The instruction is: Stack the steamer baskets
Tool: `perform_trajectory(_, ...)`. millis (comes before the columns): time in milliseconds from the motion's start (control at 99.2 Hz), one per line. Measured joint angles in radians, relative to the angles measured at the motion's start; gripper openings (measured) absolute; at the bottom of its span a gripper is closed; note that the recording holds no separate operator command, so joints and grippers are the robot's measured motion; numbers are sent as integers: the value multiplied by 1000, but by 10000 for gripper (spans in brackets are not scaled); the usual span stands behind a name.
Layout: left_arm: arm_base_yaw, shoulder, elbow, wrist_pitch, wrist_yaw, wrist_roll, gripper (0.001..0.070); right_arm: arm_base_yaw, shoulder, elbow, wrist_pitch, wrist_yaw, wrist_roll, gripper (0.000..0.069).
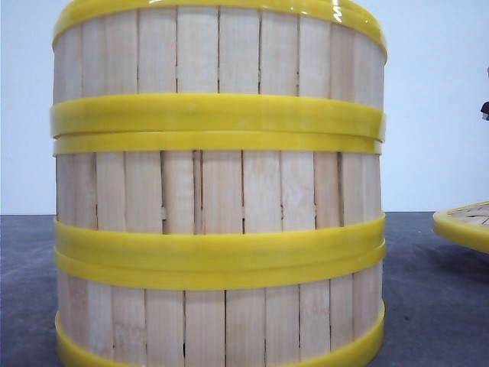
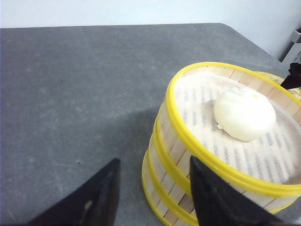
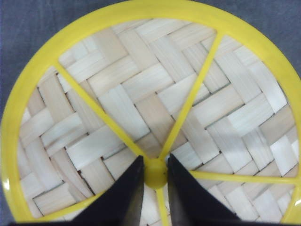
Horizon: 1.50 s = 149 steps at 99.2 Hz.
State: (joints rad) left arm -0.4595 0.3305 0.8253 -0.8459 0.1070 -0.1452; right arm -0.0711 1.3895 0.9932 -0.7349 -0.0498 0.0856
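Note:
Three steamer baskets stand stacked close to the front camera: top [image 1: 218, 53], middle [image 1: 221, 191] and bottom [image 1: 221, 321]. In the left wrist view the stack [image 2: 176, 150] is open at the top, and a white bun [image 2: 244, 113] lies on the cloth liner inside. My left gripper [image 2: 154, 160] is open, with one finger beside the stack's wall and the other over the table. A woven bamboo lid [image 3: 141, 94] with a yellow rim and spokes fills the right wrist view. My right gripper [image 3: 155, 162] is shut on its yellow centre knob [image 3: 155, 175].
The lid [image 1: 464, 224] shows at the right edge of the front view, beside the stack and low over the dark grey table [image 1: 428, 306]. I cannot tell whether it rests on the table. A dark part of the right arm [image 1: 485, 108] shows above it.

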Motion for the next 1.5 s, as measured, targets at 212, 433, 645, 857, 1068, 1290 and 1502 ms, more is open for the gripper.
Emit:
perform_trajectory(212,0,0,0,0,0,0,273,0,0,1,-2,0,0,58)
perform_trajectory(433,0,0,0,0,0,0,273,7,-22,40,-71,-15,0,57)
perform_trajectory(645,0,0,0,0,0,0,273,50,-111,194,-148,-45,-4,57)
perform_trajectory(857,0,0,0,0,0,0,273,167,-166,329,-257,-142,-30,57)
perform_trajectory(1068,0,0,0,0,0,0,273,332,-198,422,-258,-234,-24,57)
perform_trajectory(1290,0,0,0,0,-1,0,273,551,-196,431,-255,-259,-5,56)
perform_trajectory(1502,0,0,0,0,-1,0,273,733,-196,431,-217,-203,2,56)
